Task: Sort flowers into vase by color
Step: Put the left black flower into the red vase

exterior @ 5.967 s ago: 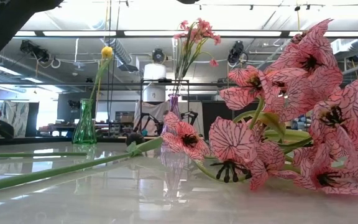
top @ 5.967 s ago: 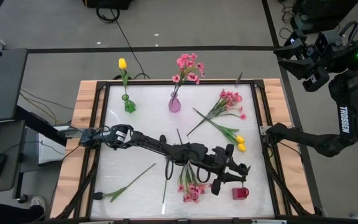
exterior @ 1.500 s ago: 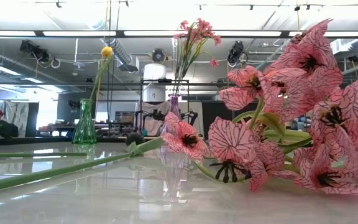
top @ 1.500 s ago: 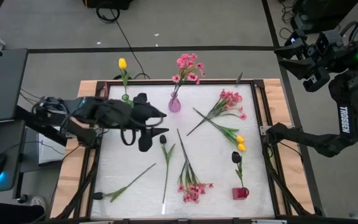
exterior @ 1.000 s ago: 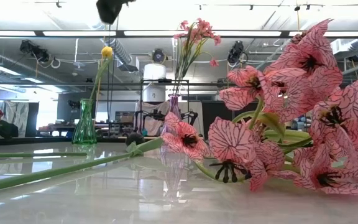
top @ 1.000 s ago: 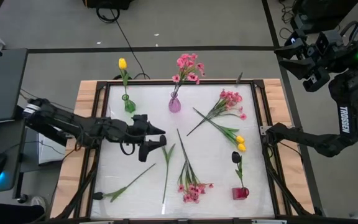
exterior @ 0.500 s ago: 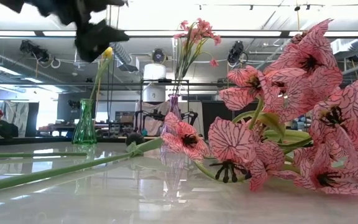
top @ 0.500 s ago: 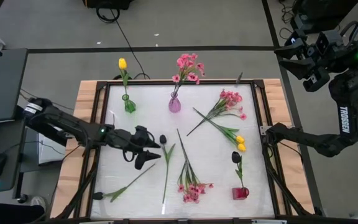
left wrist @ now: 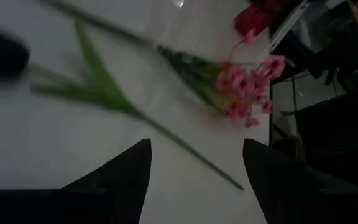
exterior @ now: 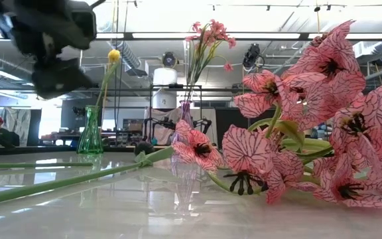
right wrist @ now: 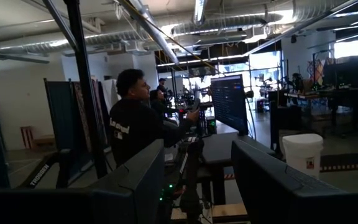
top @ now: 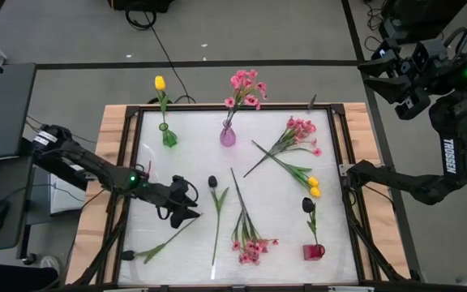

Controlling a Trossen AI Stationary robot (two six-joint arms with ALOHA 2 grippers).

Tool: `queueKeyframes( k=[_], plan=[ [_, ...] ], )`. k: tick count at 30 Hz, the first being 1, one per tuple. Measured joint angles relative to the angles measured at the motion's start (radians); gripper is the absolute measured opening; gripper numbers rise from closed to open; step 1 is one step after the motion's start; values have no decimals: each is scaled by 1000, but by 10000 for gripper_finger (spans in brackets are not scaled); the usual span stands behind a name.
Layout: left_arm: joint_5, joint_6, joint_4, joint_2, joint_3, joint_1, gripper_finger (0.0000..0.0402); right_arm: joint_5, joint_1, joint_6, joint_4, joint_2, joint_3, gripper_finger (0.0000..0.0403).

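My left gripper, fingers spread and empty, hangs over the table's left-middle, between the dark tulip and the stem of another. Judged step: reaching for a flower. Next: descend, straddle one stem, then pinch. My right gripper, parted, waits raised off the table's far right.
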Motion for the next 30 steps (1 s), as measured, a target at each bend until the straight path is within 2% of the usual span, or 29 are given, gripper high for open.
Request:
queueKeyframes(
  k=[5, 11, 17, 22, 30],
  plan=[
    [5, -133, -66, 0, 0, -52, 259, 0, 0, 0, 0, 0, 0, 196],
    [96, -330, -182, 0, 0, -103, 259, 0, 0, 0, 0, 0, 0, 196],
    [120, -487, -338, 0, 0, -174, 259, 0, 0, 0, 0, 0, 0, 196],
    [156, -603, -393, 1, 0, -219, 259, 0, 0, 0, 0, 0, 0, 196],
    [185, -655, -390, 8, 37, -229, 259, 0, 0, 0, 0, 0, 0, 196]
  ],
)
